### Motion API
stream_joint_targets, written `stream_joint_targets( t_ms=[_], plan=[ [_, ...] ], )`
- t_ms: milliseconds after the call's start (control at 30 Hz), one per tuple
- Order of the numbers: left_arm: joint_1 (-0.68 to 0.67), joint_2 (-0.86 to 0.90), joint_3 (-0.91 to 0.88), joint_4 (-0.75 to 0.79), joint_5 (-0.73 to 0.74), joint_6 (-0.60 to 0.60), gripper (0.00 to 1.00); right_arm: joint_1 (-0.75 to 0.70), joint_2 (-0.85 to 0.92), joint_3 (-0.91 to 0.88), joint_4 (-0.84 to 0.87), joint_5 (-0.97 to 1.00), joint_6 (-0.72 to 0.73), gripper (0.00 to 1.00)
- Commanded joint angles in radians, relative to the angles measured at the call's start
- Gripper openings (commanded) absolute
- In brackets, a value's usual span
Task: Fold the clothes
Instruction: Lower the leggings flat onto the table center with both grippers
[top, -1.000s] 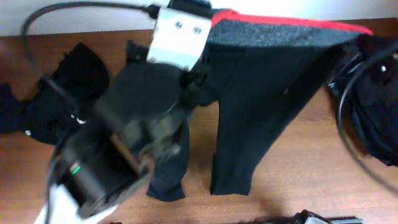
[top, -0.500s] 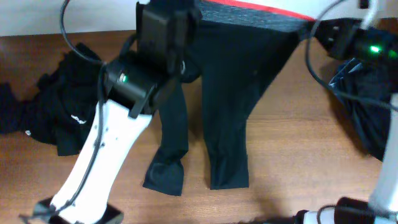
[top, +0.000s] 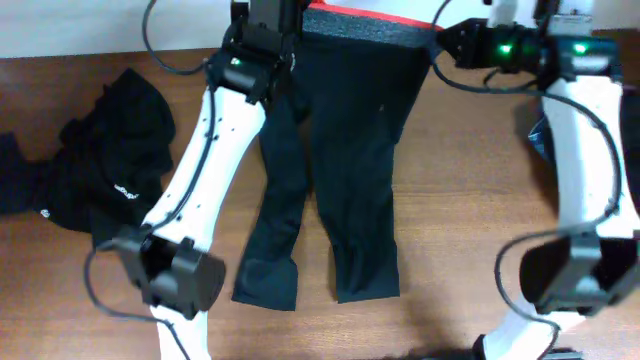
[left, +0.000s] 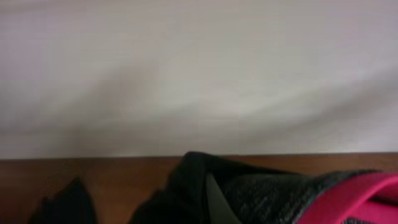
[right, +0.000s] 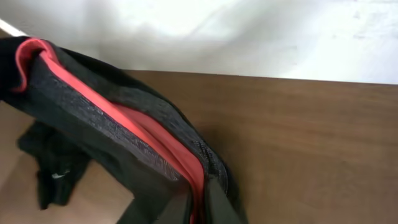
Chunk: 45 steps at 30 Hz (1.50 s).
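Wooden table (top: 450, 250): black trousers (top: 350, 180) spread; dark garment heap (top: 110, 170) left

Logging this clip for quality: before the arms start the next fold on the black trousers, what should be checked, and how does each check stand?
1. Waistband spanned between left gripper and right gripper: ok, it runs level at the far side.
2. Grip on the waistband: ok, both grippers hold it.
3. Legs of the trousers uncrossed on the table: ok, they lie side by side.
4. Pile of black clothes clear of the trousers: ok, it lies apart.
5. Dark garment by the right arm clear: cannot tell, mostly hidden.
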Motion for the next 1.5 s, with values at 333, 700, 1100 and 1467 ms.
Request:
stream_joint_targets(
  t_ms=[333, 700, 1100, 1467],
  plan=[
    [0.048, 0.243, 0.016, 0.24, -0.069, -0.003, 0.37, 0.002, 0.218, -0.001, 0.187, 0.093, -0.008, 0.37],
    [0.051, 0.208, 0.016, 0.207, -0.071, 0.057, 0.99, 0.002, 0.216, 0.055, 0.163, 0.089, 0.021, 0.99],
    [0.05, 0.051, 0.016, -0.232, 0.263, 0.036, 0.99, 0.07, 0.217, 0.078, -0.214, 0.2, -0.12, 0.99],
    [0.053, 0.047, 0.002, -0.562, 0.433, -0.082, 0.99, 0.19, 0.22, 0.078, -0.137, 0.277, -0.116, 0.91]
  ],
)
